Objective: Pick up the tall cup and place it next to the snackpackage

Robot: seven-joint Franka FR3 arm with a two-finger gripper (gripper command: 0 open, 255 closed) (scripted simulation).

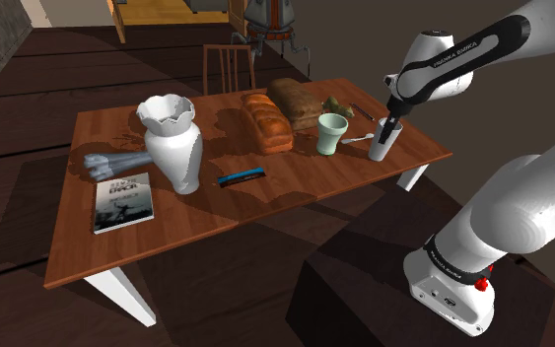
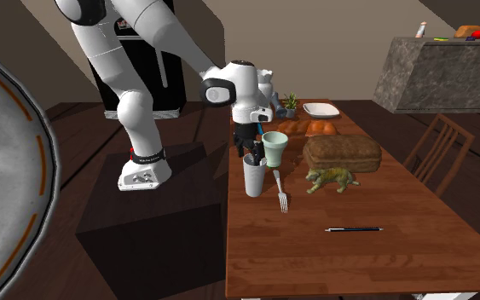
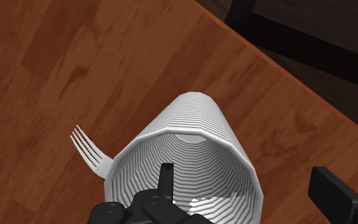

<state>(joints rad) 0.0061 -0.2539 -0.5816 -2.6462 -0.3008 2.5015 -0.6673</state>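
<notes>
Seen from the wrist view, the gripper [image 3: 241, 172] hangs over the mouth of the tall cup [image 3: 190, 127], a white ribbed tumbler. Its fingers stand wide apart, one dipped inside the cup near the rim and the other well outside the wall; part of the wall lies between them, unclasped. The tines of a fork [image 3: 89, 150] poke out from beside the cup's base.

In the shoulder view the gripper [image 1: 388, 128] points down into the cup [image 1: 378, 148]; the cup stands upright on the wooden counter [image 1: 167, 242], close to the corner nearest the stand. The second exterior view shows the cup [image 2: 254, 176] at the counter's [image 2: 357, 273] edge under the gripper [image 2: 251, 155], with the fork [image 2: 281, 194] lying just beside it.

Just past the fork stands a pale green cup [image 1: 331, 134], near the tall one but apart from it. Behind it lie a dark loaf [image 1: 300, 102], a small animal figurine [image 2: 332, 179] and a pen [image 2: 355, 229]; an orange-brown loaf [image 1: 267, 122] lies beside the dark one.

Farther across the counter, well apart from the tall cup, lies a slim dark packet [image 1: 241, 178] with a blue stripe; it may be the snack package, though it is too small to be sure. Beyond it stands a white vase [image 1: 173, 143]; a grey crinkled bundle [image 1: 115, 162] and a book [image 1: 122, 202] lie at the far end. A wooden chair [image 1: 228, 67] stands behind the counter.
</notes>
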